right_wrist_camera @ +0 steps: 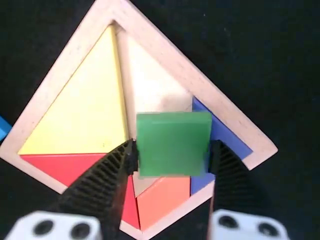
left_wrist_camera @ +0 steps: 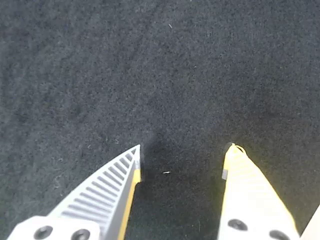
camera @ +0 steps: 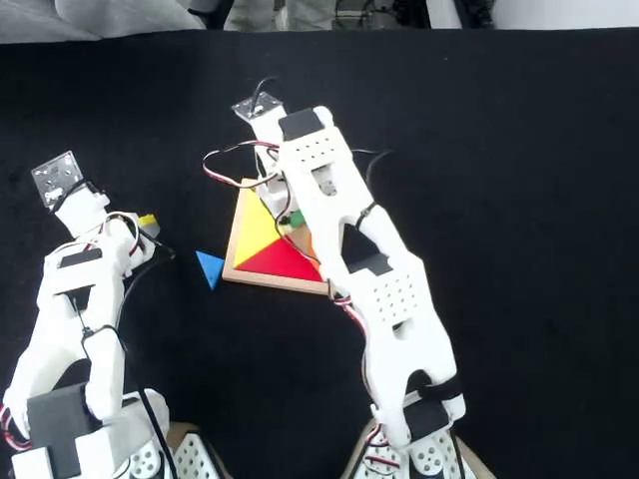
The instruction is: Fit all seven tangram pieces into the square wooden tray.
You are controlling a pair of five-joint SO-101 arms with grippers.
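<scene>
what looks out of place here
A blue triangle lies loose beside the tray, not in it. The green square is clamped in the right gripper over the tray, not seated flat.

The counter (camera: pixel 519 150) is covered in a black, slightly fuzzy cloth, and up close it's flecked with bits of pale lint (left_wrist_camera: pixel 166 172). Beyond its far edge runs a pale strip of the room (camera: pixel 569 12), with some dark clutter (camera: pixel 364 14) too small to make out. At the near edge, a tan board (camera: pixel 190 449) pokes out, and another (camera: pixel 477 467) beside it.
</scene>
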